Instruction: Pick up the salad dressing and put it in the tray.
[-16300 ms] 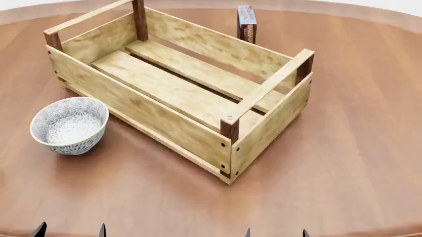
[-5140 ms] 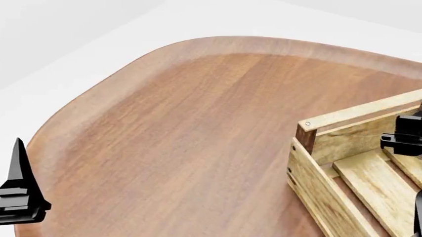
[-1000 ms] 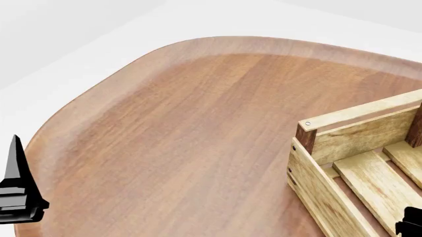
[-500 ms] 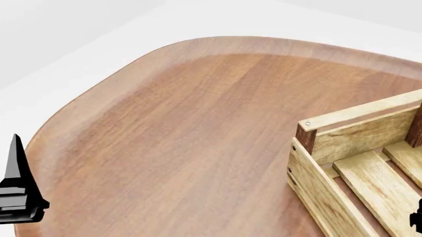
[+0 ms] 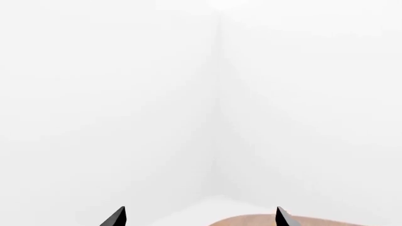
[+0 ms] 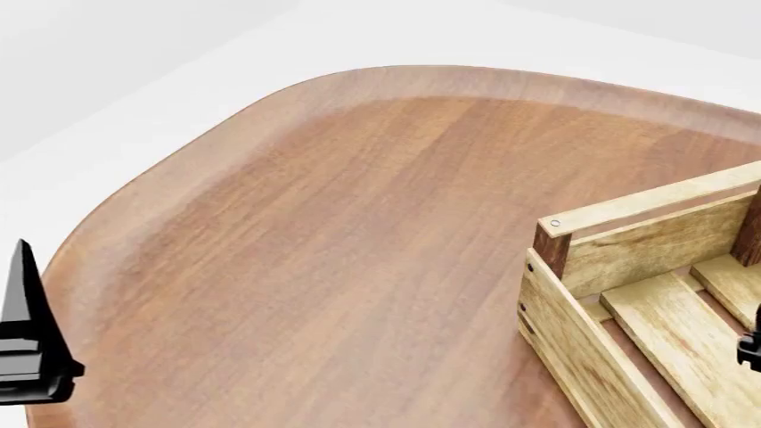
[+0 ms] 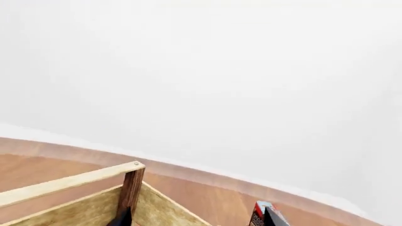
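The salad dressing is out of view in every frame. The tray (image 6: 648, 242), a light slatted wooden crate with dark corner posts, shows only its near-left corner at the right edge of the head view. In the right wrist view its top rail and a post (image 7: 130, 188) lie just ahead of my right gripper (image 7: 197, 219), which is open with nothing between its fingers. A black part of that gripper (image 6: 751, 346) hangs over the tray's floor slats. My left gripper (image 5: 199, 218) is open and empty, pointing at white walls; it stands at the table's left edge (image 6: 28, 343).
A red-and-blue carton (image 7: 259, 214) stands on the table beyond the tray, by one right fingertip. The brown round-cornered table (image 6: 333, 250) fills the head view, its curved rim running along the far and left sides with white floor beyond.
The black part of my right gripper has moved up along the head view's right edge, further over the tray. My left gripper has shifted slightly left.
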Controlling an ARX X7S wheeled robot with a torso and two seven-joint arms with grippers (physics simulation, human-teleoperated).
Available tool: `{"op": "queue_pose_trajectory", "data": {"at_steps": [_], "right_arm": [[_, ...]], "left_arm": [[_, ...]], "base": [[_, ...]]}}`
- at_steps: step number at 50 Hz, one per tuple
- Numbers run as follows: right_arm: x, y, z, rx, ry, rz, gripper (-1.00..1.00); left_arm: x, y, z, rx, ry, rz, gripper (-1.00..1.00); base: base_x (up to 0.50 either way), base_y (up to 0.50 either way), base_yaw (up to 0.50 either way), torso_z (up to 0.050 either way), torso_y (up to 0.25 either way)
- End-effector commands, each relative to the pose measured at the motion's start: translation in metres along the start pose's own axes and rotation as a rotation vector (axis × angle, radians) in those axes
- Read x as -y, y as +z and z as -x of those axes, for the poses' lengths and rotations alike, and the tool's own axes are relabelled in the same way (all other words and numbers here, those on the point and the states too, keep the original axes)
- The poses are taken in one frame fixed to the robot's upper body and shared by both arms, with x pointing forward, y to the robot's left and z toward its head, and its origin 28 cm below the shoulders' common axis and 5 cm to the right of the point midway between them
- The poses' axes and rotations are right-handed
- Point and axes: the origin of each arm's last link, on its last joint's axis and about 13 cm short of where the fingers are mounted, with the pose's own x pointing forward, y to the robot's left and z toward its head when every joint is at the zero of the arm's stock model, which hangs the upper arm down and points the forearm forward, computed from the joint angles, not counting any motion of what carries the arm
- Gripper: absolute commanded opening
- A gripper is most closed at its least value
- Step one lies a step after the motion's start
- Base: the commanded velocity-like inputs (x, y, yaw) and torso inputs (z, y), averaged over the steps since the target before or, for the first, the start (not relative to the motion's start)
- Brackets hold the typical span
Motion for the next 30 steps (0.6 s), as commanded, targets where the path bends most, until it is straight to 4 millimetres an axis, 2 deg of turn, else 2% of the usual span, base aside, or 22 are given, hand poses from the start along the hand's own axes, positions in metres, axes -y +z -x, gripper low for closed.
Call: {"op": "queue_pose_trajectory", "data": {"at_steps": [1, 12, 19, 24, 30], "right_arm": [[0.012, 0.051, 0.044, 0.242, 0.004, -0.054, 1.0], [0.016, 0.079, 0.082, 0.472, -0.005, -0.191, 1.0], [0.023, 0.096, 0.105, 0.595, -0.02, -0.314, 1.0], [0.026, 0.101, 0.112, 0.655, -0.065, -0.354, 1.0], [0.031, 0.107, 0.125, 0.779, -0.091, -0.424, 1.0]], "left_arm": [[-0.001, 0.005, 0.001, 0.023, 0.011, 0.006, 1.0], [-0.011, 0.025, 0.003, 0.226, 0.12, 0.028, 1.0], [-0.018, 0.051, 0.012, 0.395, 0.187, 0.065, 1.0], [-0.019, 0.062, 0.017, 0.516, 0.252, 0.042, 1.0], [-0.022, 0.07, 0.02, 0.574, 0.3, 0.078, 1.0]], "base": [[0.0, 0.0, 0.0, 0.0, 0.0], [0.0, 0.0, 0.0, 0.0, 0.0], [0.0, 0.0, 0.0, 0.0, 0.0], [0.0, 0.0, 0.0, 0.0, 0.0], [0.0, 0.0, 0.0, 0.0, 0.0]]}}
